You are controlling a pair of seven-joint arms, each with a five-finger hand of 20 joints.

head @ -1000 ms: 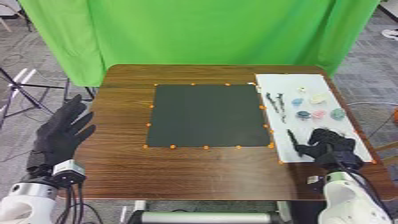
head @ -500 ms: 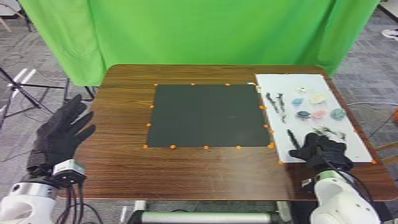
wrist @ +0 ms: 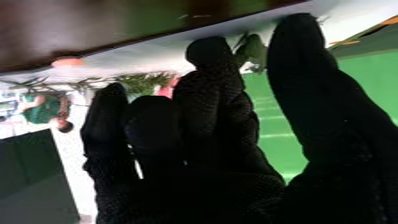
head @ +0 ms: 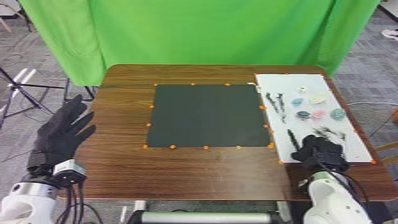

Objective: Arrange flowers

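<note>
right hand (head: 322, 153) in textured black fabric, fingers curled and bunched, near feathery sprigs (head: 330, 133)

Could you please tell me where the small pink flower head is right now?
In the head view, the small pink flower head lies toward the right, on the white rectangular sheet, between a blue-grey flower head and a teal one.

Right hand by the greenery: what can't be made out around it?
White sheet beneath the right hand, head view: hidden by the hand.
Greenery, right wrist view: partly behind the hand.
Pink flower, right wrist view: mostly behind the hand.
Contact between hand and greenery, head view: too small to tell.
</note>
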